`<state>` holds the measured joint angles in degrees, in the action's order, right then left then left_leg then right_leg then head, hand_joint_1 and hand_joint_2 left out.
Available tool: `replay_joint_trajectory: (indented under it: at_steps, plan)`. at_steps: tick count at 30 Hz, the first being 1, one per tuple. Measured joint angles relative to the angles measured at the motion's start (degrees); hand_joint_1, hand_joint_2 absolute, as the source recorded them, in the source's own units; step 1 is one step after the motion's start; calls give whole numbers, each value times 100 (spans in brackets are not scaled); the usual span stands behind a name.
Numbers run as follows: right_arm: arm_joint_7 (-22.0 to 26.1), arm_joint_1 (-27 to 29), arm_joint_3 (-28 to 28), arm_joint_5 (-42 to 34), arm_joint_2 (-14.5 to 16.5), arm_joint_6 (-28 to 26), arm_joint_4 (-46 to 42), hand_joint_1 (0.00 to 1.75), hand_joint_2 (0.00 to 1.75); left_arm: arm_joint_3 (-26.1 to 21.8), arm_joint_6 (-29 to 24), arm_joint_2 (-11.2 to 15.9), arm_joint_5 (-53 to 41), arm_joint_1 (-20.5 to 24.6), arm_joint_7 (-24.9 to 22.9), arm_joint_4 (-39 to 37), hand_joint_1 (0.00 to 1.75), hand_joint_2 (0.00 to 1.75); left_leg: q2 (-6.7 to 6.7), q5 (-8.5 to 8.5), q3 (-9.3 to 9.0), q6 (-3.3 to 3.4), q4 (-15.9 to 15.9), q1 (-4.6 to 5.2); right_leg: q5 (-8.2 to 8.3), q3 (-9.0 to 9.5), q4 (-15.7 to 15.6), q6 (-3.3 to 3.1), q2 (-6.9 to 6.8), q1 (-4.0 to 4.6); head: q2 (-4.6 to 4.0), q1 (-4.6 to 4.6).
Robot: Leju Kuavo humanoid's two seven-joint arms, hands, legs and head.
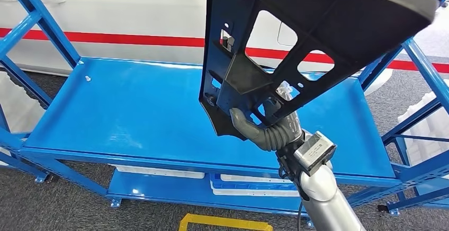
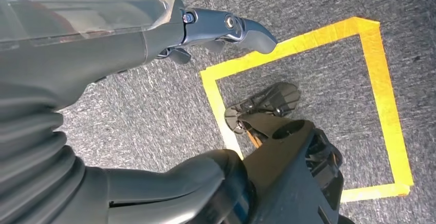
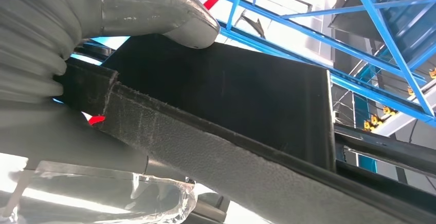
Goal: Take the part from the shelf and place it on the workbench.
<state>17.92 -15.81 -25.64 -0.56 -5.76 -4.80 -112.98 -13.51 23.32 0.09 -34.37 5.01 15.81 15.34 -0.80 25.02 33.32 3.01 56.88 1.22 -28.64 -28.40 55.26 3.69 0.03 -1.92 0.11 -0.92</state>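
1. The part point(image 1: 296, 35), a black panel with cut-out openings, was seen in the head view raised clear above the blue shelf point(image 1: 122, 109), touching no surface.
2. The right hand point(image 1: 267, 127) was clenched on the part's lower edge. This low hold was judged to let the broad upper end clear the shelf frame point(image 1: 418, 61) during lifting.
3. The desk was not seen, so placement was judged not yet done.
4. The right wrist view showed the grasp closely: the thumb point(image 3: 169, 13) pressed on the part's flat black face point(image 3: 231, 100), with its textured rim beneath.
5. The left wrist view showed the left hand point(image 2: 226, 31) hanging over grey carpet point(image 2: 144, 106) and a yellow floor marking point(image 2: 378, 80), holding nothing. Its fingers were spread.
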Motion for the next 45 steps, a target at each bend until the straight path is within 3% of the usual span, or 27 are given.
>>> replay_joint_trajectory:
  at_steps: [2,5,6,7,8,10,12,14,16,17,19,21,22,23,26,28,30,32,33,35,37,38,39,40,42,43,45]
  plan:
    - [-5,-27,-8,-19,-11,1,5,175,175,0,1,-2,12,11,3,0,0,175,16,-47,-12,63,-47,-26,-169,-128,288,-15,-1,7,0,-7]
    - [-6,-31,-12,-37,-24,1,20,175,175,-1,0,-8,19,21,3,0,0,175,30,-63,-6,88,-62,-34,-644,-668,1424,-96,-2,24,0,-18]
    - [-6,-12,-10,-34,-27,1,25,175,175,-1,0,-14,19,22,-4,0,0,175,31,-63,-4,87,-61,-31,-702,-807,1698,-85,-2,34,0,-17]
    - [-6,10,-9,-22,-28,1,28,175,175,-1,0,-20,17,26,-14,0,0,175,30,-64,-2,86,-58,-29,-671,-857,1778,-53,-2,42,0,-17]
    - [-6,30,-7,-4,-29,1,29,175,175,0,0,-28,15,33,-27,0,0,175,29,-66,-2,82,-52,-29,-541,-781,1599,-7,-2,49,0,-17]
    - [-5,54,8,37,-27,2,28,175,175,0,0,-43,8,59,-56,1,0,175,23,-66,5,54,-26,-27,-197,-401,789,53,-6,43,0,-17]
    - [-2,79,39,60,-17,5,26,175,175,0,0,-49,2,93,-83,3,0,175,14,-76,32,-8,10,-18,14,-149,262,0,6,68,0,-14]
    - [7,117,82,91,-5,15,21,175,175,0,0,-50,-6,115,-102,5,0,175,5,-103,66,-76,34,-12,67,-165,213,-90,23,91,0,-10]
    - [25,155,122,142,13,39,16,175,175,1,0,-51,-21,123,-114,9,0,175,8,-32,128,-150,108,-37,110,-217,194,-187,20,39,0,-9]
    - [38,175,138,168,25,53,14,175,175,2,4,-52,-28,124,-119,10,0,175,16,111,198,-192,251,-59,144,-245,185,-254,16,18,0,-6]
    - [62,219,170,212,49,76,13,175,175,4,13,-58,-38,127,-128,15,0,175,32,583,444,-275,873,-115,209,-320,184,-358,3,20,0,1]
    - [80,279,208,240,63,87,13,175,175,7,17,-61,-42,128,-134,19,0,175,36,942,666,-345,1586,-171,265,-402,190,-392,-12,39,0,4]
    - [91,310,228,254,68,90,13,175,175,8,17,-62,-46,129,-139,21,0,175,40,966,657,-372,1715,-198,293,-438,194,-385,-15,43,0,4]
    - [106,337,248,269,72,93,13,175,175,9,17,-63,-50,132,-145,24,0,175,46,888,531,-392,1617,-225,319,-469,199,-373,-16,42,0,4]
    - [165,371,302,324,78,98,0,175,175,13,17,-64,-80,165,-157,48,0,175,53,508,-247,-412,480,-276,382,-537,240,-310,-16,39,0,3]
    - [209,397,336,348,89,103,-22,175,175,16,17,-66,-99,189,-161,61,0,175,32,433,-467,-368,77,-250,433,-572,254,-231,-17,53,0,-6]
    - [257,458,369,368,102,106,-42,175,175,17,16,-60,-109,192,-165,66,0,175,26,375,-415,-281,44,-211,494,-600,234,-130,-18,58,0,-20]
    - [304,544,405,397,108,106,-62,175,175,17,15,-60,-116,196,-168,68,0,175,47,269,-337,-165,2,-197,369,-706,360,-105,-14,49,0,-28]
    - [324,584,420,413,111,106,-72,175,175,17,13,-62,-117,197,-168,69,0,175,59,204,-280,-108,-17,-195,184,-806,573,-139,-12,51,0,-31]
    - [358,656,444,440,121,109,-99,175,175,17,8,-63,-124,195,-169,70,0,175,71,91,-135,-45,-16,-173,-301,-1057,1294,-226,-10,47,0,-39]
    - [376,719,471,461,128,119,-116,175,175,18,5,-70,-133,191,-169,70,0,175,76,-22,22,-37,-10,-149,-521,-1145,1860,-204,-9,54,0,-39]
    - [378,745,487,472,130,127,-124,175,175,19,4,-78,-140,189,-169,70,0,175,76,-76,95,-43,-5,-142,-478,-1046,1863,-160,-9,58,0,-39]
    - [380,765,502,486,134,135,-133,175,175,19,4,-85,-145,187,-168,70,0,175,75,-125,163,-56,2,-138,-367,-842,1646,-112,-10,62,0,-38]
    - [382,777,515,503,140,146,-148,175,175,20,4,-91,-149,186,-168,70,0,175,72,-170,221,-75,16,-137,-252,-548,1254,-79,-11,63,0,-39]
    - [390,795,531,538,162,171,-189,175,175,21,4,-97,-158,187,-167,70,0,175,67,-251,306,-133,47,-121,-190,4,437,-98,-5,95,0,-36]
    - [397,805,540,551,173,182,-210,175,175,22,4,-99,-161,187,-167,70,0,175,64,-289,326,-164,59,-114,-209,135,203,-130,1,115,0,-38]
    - [409,827,557,566,188,196,-234,175,175,22,3,-101,-167,184,-167,70,0,175,59,-365,340,-226,52,-112,-204,112,134,-197,10,132,0,-35]
